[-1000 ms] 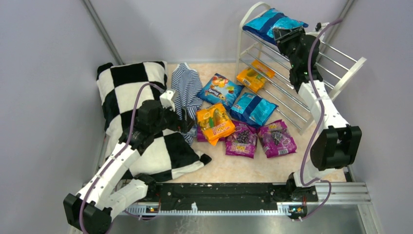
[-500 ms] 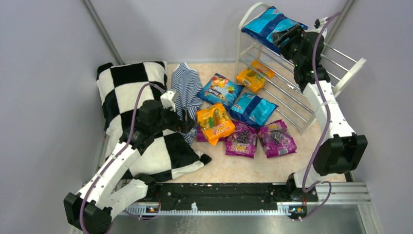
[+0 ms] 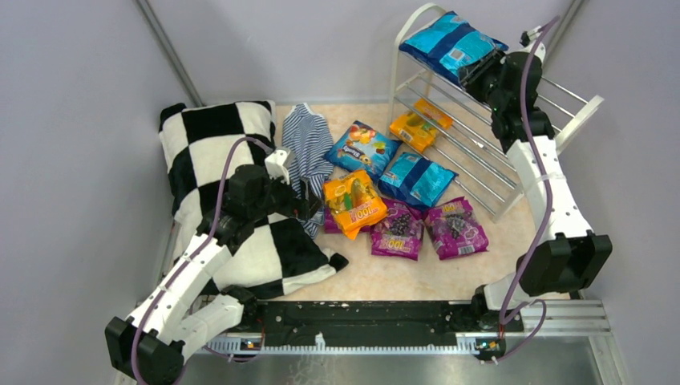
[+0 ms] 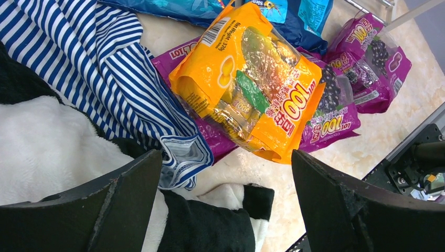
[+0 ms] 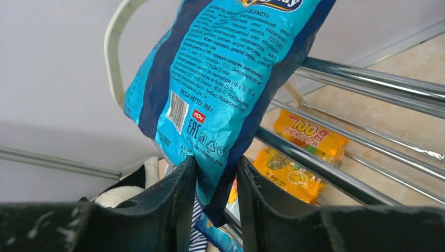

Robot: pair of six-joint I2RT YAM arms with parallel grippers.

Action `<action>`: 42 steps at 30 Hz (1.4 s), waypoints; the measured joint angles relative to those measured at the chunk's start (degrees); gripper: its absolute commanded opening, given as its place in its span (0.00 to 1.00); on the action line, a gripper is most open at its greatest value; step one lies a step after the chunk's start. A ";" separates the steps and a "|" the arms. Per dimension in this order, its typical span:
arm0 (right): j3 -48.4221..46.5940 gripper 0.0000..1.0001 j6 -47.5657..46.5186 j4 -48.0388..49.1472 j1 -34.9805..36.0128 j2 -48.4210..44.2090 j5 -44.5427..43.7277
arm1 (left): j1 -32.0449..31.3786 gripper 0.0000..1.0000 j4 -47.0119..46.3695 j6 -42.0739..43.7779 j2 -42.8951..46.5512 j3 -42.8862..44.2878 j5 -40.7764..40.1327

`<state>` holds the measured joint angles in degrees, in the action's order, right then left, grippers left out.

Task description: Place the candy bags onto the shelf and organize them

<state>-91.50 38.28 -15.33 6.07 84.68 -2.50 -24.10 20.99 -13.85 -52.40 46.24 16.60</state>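
Note:
My right gripper (image 3: 486,69) is shut on the near corner of a blue candy bag (image 3: 451,43) that lies on the top tier of the white shelf (image 3: 579,119). The right wrist view shows the bag (image 5: 225,79) pinched between my fingers (image 5: 216,160) above the rods (image 5: 367,79). An orange bag (image 3: 417,127) lies on the lowest tier. On the floor lie an orange bag (image 3: 354,202), two blue bags (image 3: 362,148) (image 3: 417,178) and purple bags (image 3: 398,228) (image 3: 455,227). My left gripper (image 3: 309,204) is open and empty, just left of the orange bag (image 4: 252,89).
A black-and-white checkered pillow (image 3: 208,144) lies under my left arm. A blue-and-white striped cloth (image 3: 307,144) lies between the pillow and the bags, and shows in the left wrist view (image 4: 105,68). Grey walls close in the sides and back. The arm rail (image 3: 361,317) runs along the near edge.
My right gripper has moved slightly toward the near side along the top tier, and the blue bag has shifted with it. The left arm has not moved.

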 measured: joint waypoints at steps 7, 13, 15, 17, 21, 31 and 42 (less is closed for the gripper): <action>-0.57 0.15 -0.15 -0.70 -0.24 1.27 1.36 | -0.02 0.99 0.04 0.00 0.04 -0.31 0.02; -0.57 0.26 -0.90 -0.76 -0.24 1.57 1.75 | -0.02 0.99 0.02 0.02 0.07 -0.33 0.00; -1.27 0.35 -2.08 -1.73 -0.22 1.57 1.66 | -0.02 0.99 0.04 0.02 0.04 -0.33 -0.02; -2.69 0.43 -3.80 -4.15 -0.20 1.60 1.49 | -0.02 0.99 0.04 0.02 0.00 -0.33 -0.07; -7.80 0.56 -7.98 -10.47 -0.17 1.62 1.18 | -0.02 0.99 0.04 0.02 -0.02 -0.35 -0.70; -3.21 0.71 -11.85 -15.06 0.83 -15.52 3.63 | -0.04 0.99 0.07 0.07 0.00 -0.85 -2.32; 29.64 0.74 -8.28 -9.81 22.34 -30.14 6.67 | -0.07 0.99 0.20 -2.16 0.20 1.73 1.66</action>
<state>-61.87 30.00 -25.15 28.40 54.54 4.16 -24.16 21.19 -16.01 -52.21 47.97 18.26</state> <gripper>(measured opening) 0.733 0.987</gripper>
